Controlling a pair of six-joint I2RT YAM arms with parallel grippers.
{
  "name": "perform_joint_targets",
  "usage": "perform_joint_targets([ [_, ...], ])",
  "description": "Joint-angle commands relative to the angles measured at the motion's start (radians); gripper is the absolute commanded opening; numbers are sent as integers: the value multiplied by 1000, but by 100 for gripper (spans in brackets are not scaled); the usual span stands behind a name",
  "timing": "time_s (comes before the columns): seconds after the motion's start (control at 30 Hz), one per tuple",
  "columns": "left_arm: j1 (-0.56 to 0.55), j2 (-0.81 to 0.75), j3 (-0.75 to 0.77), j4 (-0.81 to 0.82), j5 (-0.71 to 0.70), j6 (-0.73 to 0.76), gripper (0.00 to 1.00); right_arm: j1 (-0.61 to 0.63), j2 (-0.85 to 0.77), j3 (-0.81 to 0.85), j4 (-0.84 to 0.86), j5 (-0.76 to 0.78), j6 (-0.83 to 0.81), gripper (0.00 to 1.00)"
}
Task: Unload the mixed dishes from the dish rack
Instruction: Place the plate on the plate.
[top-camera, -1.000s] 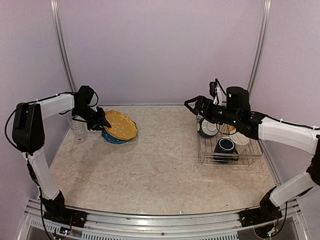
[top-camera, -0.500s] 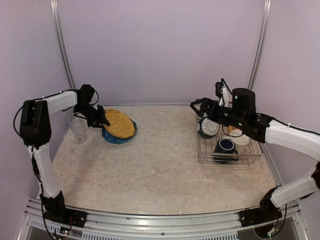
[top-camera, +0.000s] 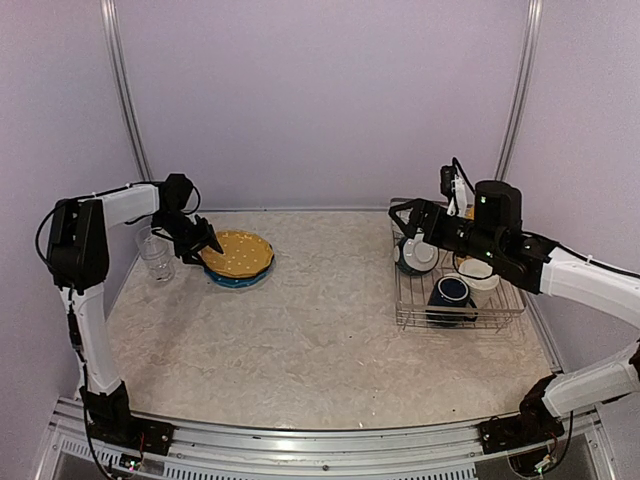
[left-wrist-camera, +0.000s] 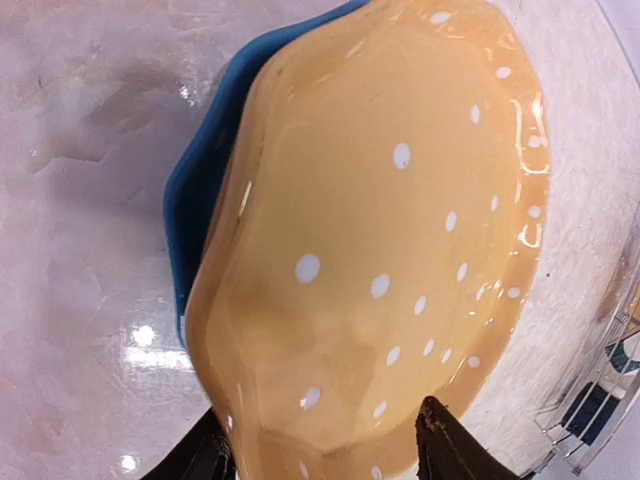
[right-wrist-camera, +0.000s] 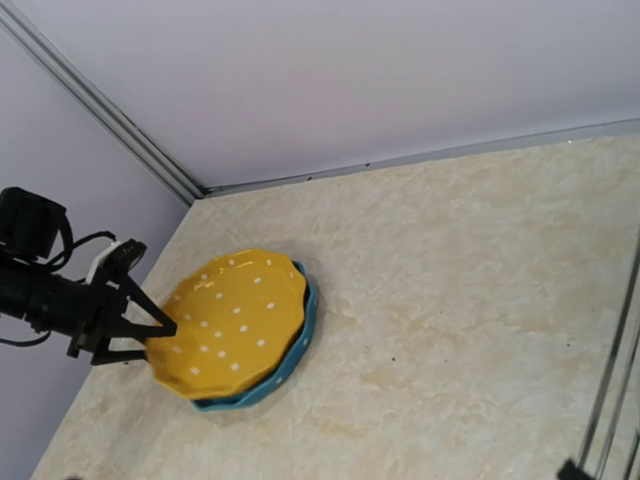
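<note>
Yellow plate (left-wrist-camera: 380, 230) between parted left jaws, maybe touching; arm outstretched

Top cam high at the near edge, facing the back wall (top-camera: 320, 100) – whole surface (top-camera: 300, 330) in view. Left wrist close over the yellow plate (left-wrist-camera: 380, 230); right wrist far, looking across – same plate shared

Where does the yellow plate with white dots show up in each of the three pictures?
Top external: the yellow plate sits at the left, about mid-height.
Left wrist: the yellow plate fills most of the picture, seen from very close.
Right wrist: the yellow plate lies low at the left.
Shared landmark: the blue plate under it, peeking out past its edge in the wrist views too.
</note>
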Motion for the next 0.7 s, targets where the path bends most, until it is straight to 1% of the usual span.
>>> perform_joint_targets([
  [0.0, 0, 5, 19, 6, -16, 6, 63, -4, -24, -19, -6, 16, -4, 100],
  [0.1, -1, 14, 26, -11, -49, 7, 75, -4, -19, -9, -11, 16, -6, 100],
  [0.23, -3, 22, 39, -26, -75, 14, 78, -4, -22, -1, -18, 20, -10, 100],
  [0.33, -19, -5, 38, -33, -125, 28, 81, -5, -21, 19, -51, 30, -32, 100],
  [0.4, -32, -42, 23, -25, -153, 41, 84, -5, -21, 40, -99, 51, -57, 100],
  [0.5, -64, -139, -19, 11, -186, 66, 90, -4, -36, 59, -191, 120, -98, 100],
  [0.67, -144, -352, -112, 110, -211, 131, 96, -4, -46, 108, -372, 264, -164, 100],
])
